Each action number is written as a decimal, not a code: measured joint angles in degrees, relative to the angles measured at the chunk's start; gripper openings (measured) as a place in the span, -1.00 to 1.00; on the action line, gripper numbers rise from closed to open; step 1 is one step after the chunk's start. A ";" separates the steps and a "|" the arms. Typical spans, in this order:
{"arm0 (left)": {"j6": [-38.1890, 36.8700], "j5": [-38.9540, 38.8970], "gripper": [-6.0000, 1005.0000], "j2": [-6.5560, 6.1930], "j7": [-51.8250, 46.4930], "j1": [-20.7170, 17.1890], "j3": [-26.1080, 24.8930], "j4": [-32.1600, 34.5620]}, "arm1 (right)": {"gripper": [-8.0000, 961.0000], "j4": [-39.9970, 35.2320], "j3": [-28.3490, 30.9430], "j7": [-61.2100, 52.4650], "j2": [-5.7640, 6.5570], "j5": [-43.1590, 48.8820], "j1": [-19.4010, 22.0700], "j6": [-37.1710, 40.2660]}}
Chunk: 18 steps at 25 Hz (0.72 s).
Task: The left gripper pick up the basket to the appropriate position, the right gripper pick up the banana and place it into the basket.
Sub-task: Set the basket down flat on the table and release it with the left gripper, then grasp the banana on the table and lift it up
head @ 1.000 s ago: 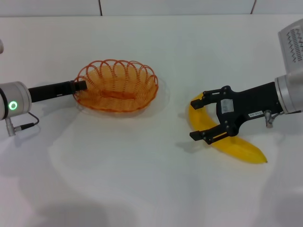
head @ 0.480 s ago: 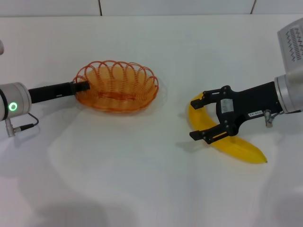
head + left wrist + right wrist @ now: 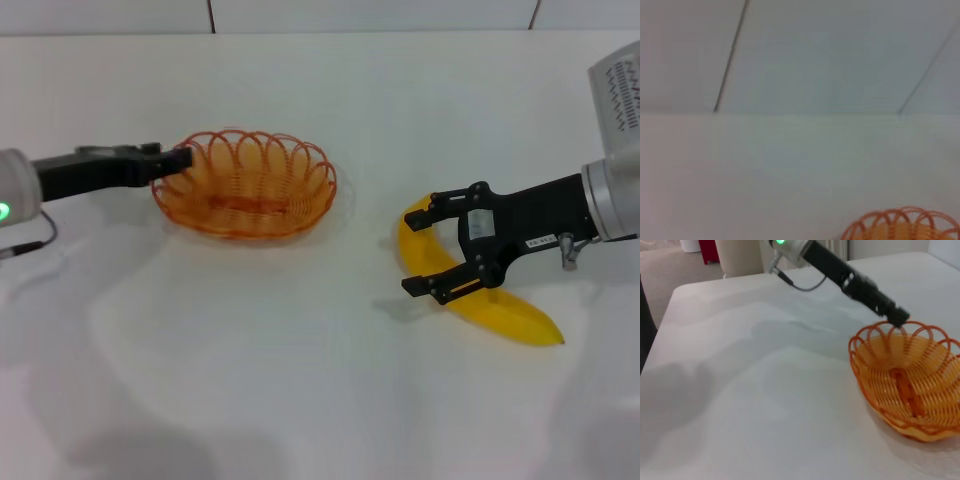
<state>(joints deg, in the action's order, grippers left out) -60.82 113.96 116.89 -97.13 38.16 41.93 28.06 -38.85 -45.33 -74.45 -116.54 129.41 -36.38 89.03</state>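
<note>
The orange wire basket (image 3: 245, 185) sits at the left middle of the white table. My left gripper (image 3: 176, 158) is opening at the basket's left rim. The right wrist view shows the same gripper at the basket (image 3: 907, 385). The left wrist view shows only a bit of the basket's rim (image 3: 900, 226). The yellow banana (image 3: 510, 315) lies on the table at the right. My right gripper (image 3: 414, 254) is open and low over the banana's upper end, one finger on each side of it.
The right arm's white housing (image 3: 620, 80) stands at the far right. A tiled wall (image 3: 300, 15) closes off the back of the table. In the right wrist view the table's edge (image 3: 670, 295) shows, with floor beyond it.
My left arm has risen and swung, and the basket has stayed about where it was. The right gripper and the banana have not moved.
</note>
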 joint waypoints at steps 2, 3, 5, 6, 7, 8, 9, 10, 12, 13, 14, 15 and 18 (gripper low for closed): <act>-2.02 -0.37 0.13 0.01 1.46 -1.77 -0.01 3.26 | 0.86 0.00 0.00 0.00 -0.01 -0.01 0.05 0.03; -3.29 -0.74 0.13 -0.02 2.53 -2.91 -0.01 4.87 | 0.86 0.00 0.01 0.00 -0.03 -0.10 0.05 0.14; -5.48 -1.33 0.13 -0.14 4.48 -4.25 -0.01 6.85 | 0.86 0.00 0.02 -0.13 -0.05 -0.67 0.13 0.18; -6.81 -1.72 0.12 -0.18 5.94 -4.86 -0.01 7.54 | 0.86 0.00 0.03 -0.30 -0.05 -0.99 0.21 0.16; -8.04 -2.03 0.13 -0.20 7.51 -5.50 -0.01 8.04 | 0.86 0.00 0.08 -0.49 -0.06 -1.26 0.31 0.12; -9.01 -2.35 0.13 -0.21 9.18 -6.06 -0.01 8.40 | 0.86 0.00 0.16 -0.60 -0.07 -1.45 0.39 0.08; -10.12 -2.68 0.13 -0.21 11.48 -6.82 -0.01 8.80 | 0.86 0.00 0.28 -0.65 -0.07 -1.68 0.44 0.08; -10.82 -2.93 0.13 -0.20 13.37 -7.48 -0.03 9.06 | 0.86 0.00 0.37 -0.67 -0.07 -1.91 0.48 0.04; -11.84 -3.99 0.13 -0.17 17.23 -9.05 -0.03 9.36 | 0.86 -0.05 0.43 -0.89 -0.09 -2.81 0.61 -0.30; -12.01 -4.54 0.13 -0.17 18.36 -9.62 -0.03 9.43 | 0.86 -0.14 0.46 -1.23 -0.09 -3.59 0.79 -0.62; -12.37 -5.16 0.13 -0.20 19.79 -10.39 -0.04 9.46 | 0.86 -0.14 0.46 -1.23 -0.09 -3.59 0.79 -0.62; -12.84 -5.65 0.13 -0.26 21.02 -11.09 -0.04 9.46 | 0.86 -0.58 0.50 -2.26 -0.09 -5.33 1.54 -1.39; -16.70 -6.00 0.13 -0.33 27.91 -13.04 -0.18 9.41 | 0.86 -1.35 0.43 -3.27 -0.12 -7.36 2.77 -2.55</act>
<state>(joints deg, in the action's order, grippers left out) -77.52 107.97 116.55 -69.23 25.12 41.75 37.48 -40.19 -44.89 -77.72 -116.66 122.06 -33.61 86.48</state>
